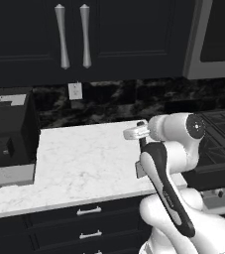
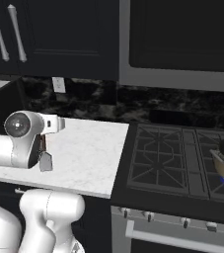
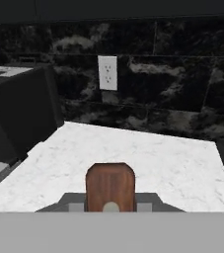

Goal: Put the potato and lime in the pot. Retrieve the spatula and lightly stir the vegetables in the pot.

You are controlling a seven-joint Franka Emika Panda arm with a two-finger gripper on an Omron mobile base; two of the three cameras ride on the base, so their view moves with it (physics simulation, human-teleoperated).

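Gripping the spatula [image 3: 110,187], gripper [image 3: 110,207] clamped, arm folded above counter [image 1: 84,163]

White arm [image 1: 171,149] of rounded glossy segments, with a black band along one link and dark circular joint caps.

A white marbled surface [image 1: 79,163] is backed by dark speckled stone bearing a white wall outlet [image 3: 107,72]. A black coffee machine [image 1: 7,134] is set at its left end. A gas stove [image 2: 182,163] is seen beside it, dark cabinets [image 1: 109,34] above.
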